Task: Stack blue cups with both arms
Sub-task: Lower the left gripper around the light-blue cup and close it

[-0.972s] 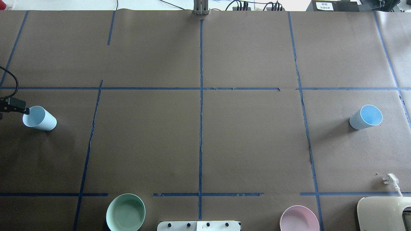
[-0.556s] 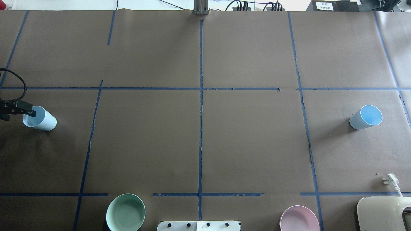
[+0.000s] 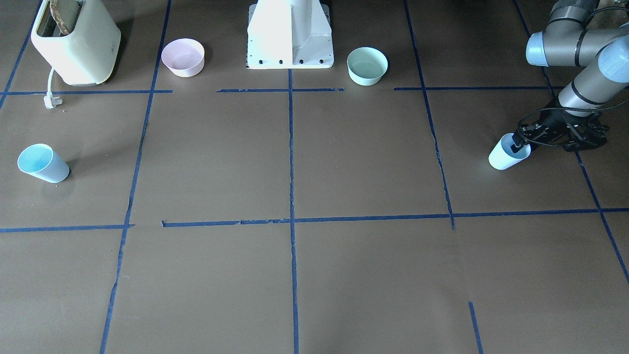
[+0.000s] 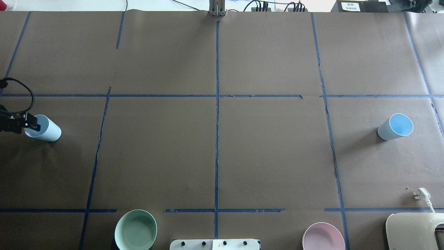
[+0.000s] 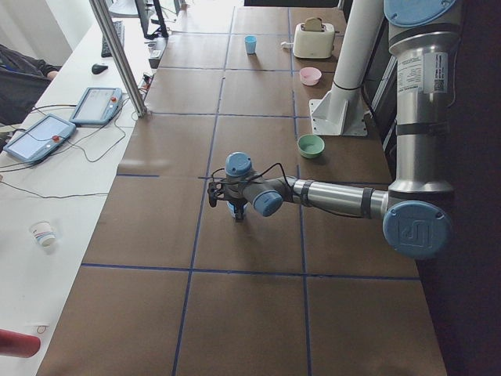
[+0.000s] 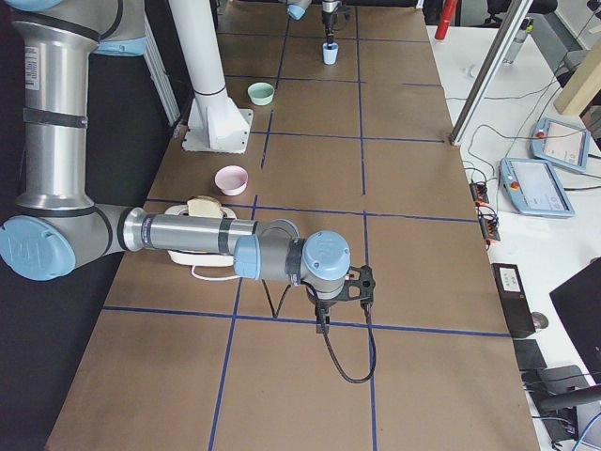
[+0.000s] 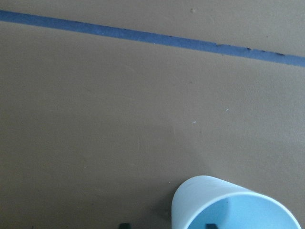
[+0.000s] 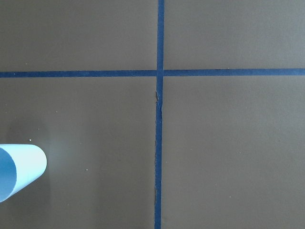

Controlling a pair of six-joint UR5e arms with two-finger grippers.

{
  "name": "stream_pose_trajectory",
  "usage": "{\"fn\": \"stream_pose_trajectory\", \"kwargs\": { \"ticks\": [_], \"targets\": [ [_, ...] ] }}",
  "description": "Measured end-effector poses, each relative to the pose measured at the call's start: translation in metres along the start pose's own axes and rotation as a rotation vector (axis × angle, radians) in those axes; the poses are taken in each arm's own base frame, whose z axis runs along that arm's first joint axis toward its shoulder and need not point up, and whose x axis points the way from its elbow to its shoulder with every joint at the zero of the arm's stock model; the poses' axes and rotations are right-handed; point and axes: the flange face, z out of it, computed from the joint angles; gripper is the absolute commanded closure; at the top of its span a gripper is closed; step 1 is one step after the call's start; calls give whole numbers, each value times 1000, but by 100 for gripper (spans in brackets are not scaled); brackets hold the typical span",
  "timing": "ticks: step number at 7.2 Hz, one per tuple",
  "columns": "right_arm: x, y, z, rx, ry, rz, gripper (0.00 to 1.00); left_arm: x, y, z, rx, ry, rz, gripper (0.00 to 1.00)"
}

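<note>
One blue cup [image 4: 47,129] stands upright at the table's far left, also in the front view [image 3: 506,156] and the left wrist view [image 7: 228,205]. My left gripper [image 4: 34,124] is open at its rim. In the left wrist view one fingertip [image 7: 125,225] is outside the wall and the other is inside the mouth. The second blue cup [image 4: 395,126] stands alone at the far right, also in the right wrist view [image 8: 19,171]. My right gripper [image 6: 322,324] shows only in the exterior right view, hanging above the paper. It is open.
A mint-green bowl [image 4: 135,230] and a pink bowl [image 4: 323,238] sit near the white pedestal base [image 3: 290,34]. A cream toaster [image 4: 416,231] with a loose plug [image 4: 421,194] is at the near right corner. Blue tape lines cross the brown paper.
My left gripper has moved right and down onto the left cup's rim, so one finger is now in its mouth. Neither cup has moved.
</note>
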Motion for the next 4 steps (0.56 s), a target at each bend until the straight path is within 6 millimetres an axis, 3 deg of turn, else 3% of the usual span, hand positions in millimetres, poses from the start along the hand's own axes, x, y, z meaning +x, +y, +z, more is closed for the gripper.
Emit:
{"fn": "stream_pose_trajectory", "kwargs": {
  "ticks": [1, 4],
  "targets": [
    [0, 0, 0, 0, 0, 0, 0, 2, 0, 0, -1, 2, 3, 98],
    [-4, -1, -3, 7, 0, -9, 0, 22, 5, -19, -37, 57, 11, 100]
  ]
}}
